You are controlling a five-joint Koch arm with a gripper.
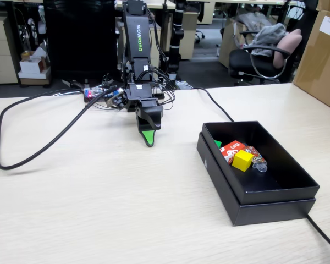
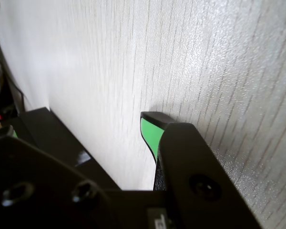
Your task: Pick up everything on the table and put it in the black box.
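The black box [image 1: 269,212] stands on the table [image 1: 99,209] at the right of the fixed view. In it lie the yellow cube [image 1: 242,160], the red carton [image 1: 231,149] and a corner of the green cube [image 1: 218,143], along with an orange-patterned packet [image 1: 257,158]. My gripper [image 1: 148,140] hangs tip-down just over bare tabletop, left of the box and apart from it, jaws together and holding nothing. In the wrist view the gripper [image 2: 155,124] shows a green-faced fingertip [image 2: 149,131] with the black jaw against it, and the box [image 2: 47,129] lies at the left.
A thick black cable [image 1: 22,159] loops over the table's left side. A thinner cable [image 1: 217,107] runs behind the box and off the front right edge. Wires and a small board [image 1: 93,92] sit by the arm's base. A cardboard carton [image 1: 319,55] stands at the far right.
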